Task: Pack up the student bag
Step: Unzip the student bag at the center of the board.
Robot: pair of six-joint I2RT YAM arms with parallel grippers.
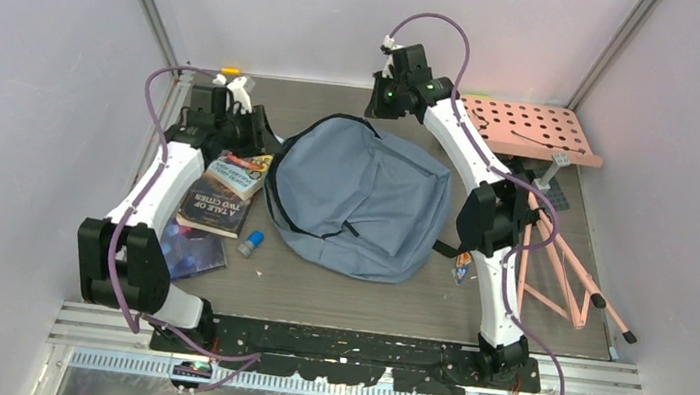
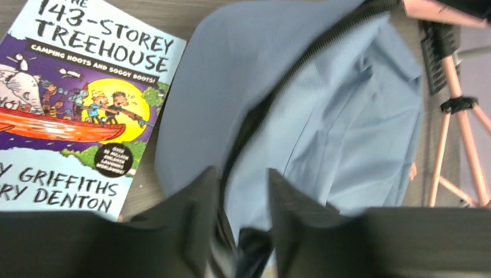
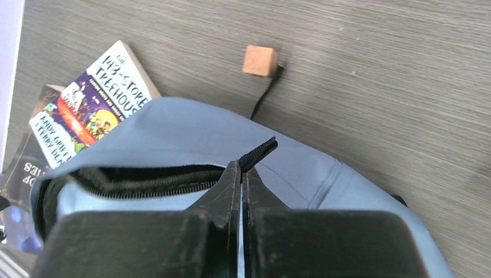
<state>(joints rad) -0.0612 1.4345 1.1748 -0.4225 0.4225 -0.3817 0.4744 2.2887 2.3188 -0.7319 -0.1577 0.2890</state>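
The grey-blue student bag (image 1: pixel 356 198) lies flat mid-table, its zipper partly open along the far rim. My left gripper (image 1: pixel 258 131) is at the bag's left rim. In its wrist view the fingers (image 2: pixel 200 197) stand partly open over the bag fabric (image 2: pixel 324 104) and the zipper edge. My right gripper (image 1: pixel 393 102) is at the bag's far top. Its fingers (image 3: pixel 231 185) are shut on the black zipper pull (image 3: pixel 259 153) beside the open zipper gap (image 3: pixel 145 176). The Treehouse book (image 1: pixel 240 174) lies left of the bag and also shows in the left wrist view (image 2: pixel 75 104).
A Tale of Two Cities (image 1: pixel 214 209) and a dark book (image 1: pixel 186 250) lie under and near the left arm. A small blue-capped bottle (image 1: pixel 251 243) stands by the bag. A pink music stand (image 1: pixel 534 129) with tripod legs (image 1: pixel 568 275) fills the right side. A tan cube (image 3: pixel 260 60) lies beyond the bag.
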